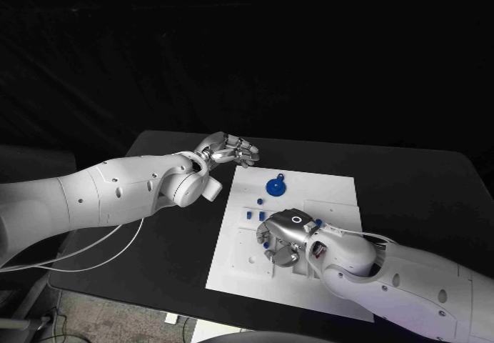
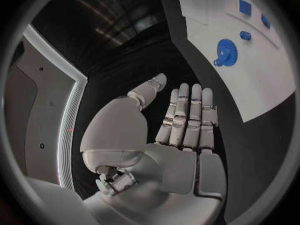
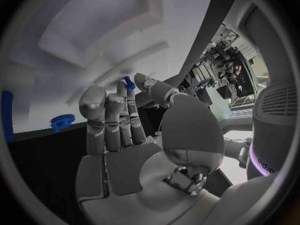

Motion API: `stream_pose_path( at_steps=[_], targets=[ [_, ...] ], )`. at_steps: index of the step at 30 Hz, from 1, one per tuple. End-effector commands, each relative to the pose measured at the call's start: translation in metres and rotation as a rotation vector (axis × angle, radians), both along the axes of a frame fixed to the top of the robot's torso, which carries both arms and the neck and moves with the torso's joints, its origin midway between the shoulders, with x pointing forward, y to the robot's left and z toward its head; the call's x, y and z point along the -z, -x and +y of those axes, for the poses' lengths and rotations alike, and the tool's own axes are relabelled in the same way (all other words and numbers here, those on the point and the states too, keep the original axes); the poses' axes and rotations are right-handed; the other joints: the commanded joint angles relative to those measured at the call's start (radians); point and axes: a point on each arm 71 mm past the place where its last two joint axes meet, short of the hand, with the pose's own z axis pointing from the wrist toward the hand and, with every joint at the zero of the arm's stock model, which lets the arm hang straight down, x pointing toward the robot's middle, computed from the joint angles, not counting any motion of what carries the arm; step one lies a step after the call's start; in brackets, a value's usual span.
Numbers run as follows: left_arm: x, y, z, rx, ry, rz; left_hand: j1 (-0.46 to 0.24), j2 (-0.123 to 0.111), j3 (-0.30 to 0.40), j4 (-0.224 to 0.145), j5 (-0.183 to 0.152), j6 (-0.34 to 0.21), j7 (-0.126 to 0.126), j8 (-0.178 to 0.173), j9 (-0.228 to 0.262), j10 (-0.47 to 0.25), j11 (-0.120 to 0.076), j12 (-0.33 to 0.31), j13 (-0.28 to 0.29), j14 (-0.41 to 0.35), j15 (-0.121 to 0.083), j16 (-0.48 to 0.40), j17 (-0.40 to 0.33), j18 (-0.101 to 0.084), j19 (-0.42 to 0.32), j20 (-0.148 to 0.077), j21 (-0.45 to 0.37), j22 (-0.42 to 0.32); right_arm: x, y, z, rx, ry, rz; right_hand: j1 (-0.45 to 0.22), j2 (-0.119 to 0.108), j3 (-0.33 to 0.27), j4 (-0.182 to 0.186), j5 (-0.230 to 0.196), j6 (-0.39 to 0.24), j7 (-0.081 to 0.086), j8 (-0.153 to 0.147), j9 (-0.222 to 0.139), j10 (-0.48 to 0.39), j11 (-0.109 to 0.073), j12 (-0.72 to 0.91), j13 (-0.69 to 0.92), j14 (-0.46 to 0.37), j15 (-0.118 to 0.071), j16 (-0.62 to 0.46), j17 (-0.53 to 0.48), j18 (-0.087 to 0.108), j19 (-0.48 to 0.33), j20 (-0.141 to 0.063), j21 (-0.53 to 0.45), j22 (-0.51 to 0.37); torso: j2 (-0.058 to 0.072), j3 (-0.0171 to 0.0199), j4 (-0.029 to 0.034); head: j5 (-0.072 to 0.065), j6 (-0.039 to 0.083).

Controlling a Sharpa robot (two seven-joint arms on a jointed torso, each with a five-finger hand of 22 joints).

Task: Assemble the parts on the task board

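Observation:
The white task board (image 1: 309, 207) lies in the middle of the black table. A blue gear (image 1: 276, 186) stands on its far part, with small blue parts (image 1: 255, 214) nearer the middle. My right hand (image 1: 288, 239) hovers low over the board's centre; in the right wrist view a small blue part (image 3: 128, 82) shows between its thumb and a fingertip (image 3: 122, 91), not held. My left hand (image 1: 228, 151) is off the board's far left corner, over bare table. Its fingers (image 2: 187, 115) are stretched out and hold nothing. The gear (image 2: 224, 50) also appears in the left wrist view.
Several small blue parts (image 2: 245, 7) sit in the board's recesses (image 2: 250, 85). White cables (image 1: 93, 250) hang off the table's left side. Black table (image 1: 432, 193) surrounds the board, with its edges close on the left and front.

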Motion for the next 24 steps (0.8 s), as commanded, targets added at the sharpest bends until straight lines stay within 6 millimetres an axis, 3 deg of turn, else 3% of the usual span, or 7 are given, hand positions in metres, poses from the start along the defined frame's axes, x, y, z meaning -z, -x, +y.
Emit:
stream_pose_path(
  at_steps=[1, 5, 10, 17, 24],
  targets=[
    [-0.001, 0.000, -0.002, 0.015, 0.011, 0.001, -0.008, 0.001, -0.005, -0.001, 0.003, 0.001, 0.006, 0.004, -0.001, 0.001, 0.006, -0.001, -0.002, 0.006, 0.003, -0.004, 0.001, 0.008, 0.000, 0.005, -0.006, 0.001, 0.004, 0.001, -0.004, 0.010, -0.024, 0.037, -0.014, -0.007, -0.037, -0.005, -0.001, -0.070, 0.042, -0.024, -0.012, -0.035, 0.021, -0.024, -0.033, -0.004, 0.016, -0.005, -0.003, 0.166, -0.009, 0.005, -0.012, 0.007, 0.000, 0.0002, -0.0005, -0.001, 0.000],
    [-0.001, 0.000, -0.001, 0.015, 0.010, 0.002, -0.009, 0.001, -0.005, -0.001, 0.002, 0.000, 0.007, 0.004, -0.001, 0.000, 0.006, -0.001, -0.002, 0.005, 0.004, -0.005, 0.001, 0.008, -0.001, 0.005, -0.006, 0.001, 0.001, 0.002, -0.006, 0.014, -0.062, 0.033, -0.008, -0.018, -0.075, -0.007, 0.012, -0.100, 0.055, -0.036, -0.022, -0.071, 0.035, -0.049, -0.050, -0.016, 0.030, -0.009, -0.008, 0.166, -0.018, 0.015, -0.034, -0.005, 0.000, 0.0009, -0.0003, -0.002, 0.000],
    [-0.001, 0.000, -0.001, 0.015, 0.010, 0.003, -0.009, 0.000, -0.005, -0.001, 0.002, 0.000, 0.007, 0.004, -0.002, 0.000, 0.007, -0.001, -0.003, 0.005, 0.004, -0.005, 0.002, 0.008, -0.001, 0.005, -0.006, 0.001, -0.006, 0.006, -0.013, 0.024, -0.126, 0.026, -0.007, -0.024, -0.096, -0.006, 0.029, -0.105, 0.057, -0.035, -0.025, -0.086, 0.042, -0.060, -0.062, -0.017, 0.037, -0.008, -0.011, 0.166, -0.015, 0.022, -0.043, -0.010, 0.000, 0.0017, -0.0008, -0.005, 0.004],
    [0.000, -0.001, 0.000, 0.014, 0.009, 0.004, -0.009, 0.001, -0.005, -0.001, 0.001, 0.000, 0.007, 0.004, -0.002, 0.000, 0.007, -0.001, -0.003, 0.005, 0.004, -0.006, 0.002, 0.008, -0.001, 0.005, -0.007, 0.002, -0.032, 0.001, -0.028, 0.048, -0.204, 0.016, -0.006, -0.022, -0.124, -0.002, 0.044, -0.094, 0.051, -0.024, -0.026, -0.064, 0.036, -0.050, -0.068, -0.008, 0.031, -0.003, -0.017, 0.166, -0.001, 0.018, -0.049, -0.014, 0.000, 0.0024, -0.0020, -0.015, 0.017],
    [0.000, -0.002, 0.001, 0.013, 0.010, 0.003, -0.009, 0.001, -0.005, -0.001, 0.001, 0.000, 0.007, 0.004, -0.002, 0.000, 0.007, -0.001, -0.004, 0.005, 0.004, -0.006, 0.002, 0.008, -0.001, 0.005, -0.007, 0.002, -0.065, -0.020, -0.062, 0.109, -0.215, 0.039, 0.015, -0.012, -0.111, 0.009, 0.036, -0.083, 0.046, -0.016, -0.027, -0.044, 0.029, -0.040, -0.069, -0.003, 0.024, -0.001, -0.022, 0.166, 0.007, 0.013, -0.052, -0.016, 0.000, 0.0018, -0.0017, -0.026, 0.029]
  ],
)
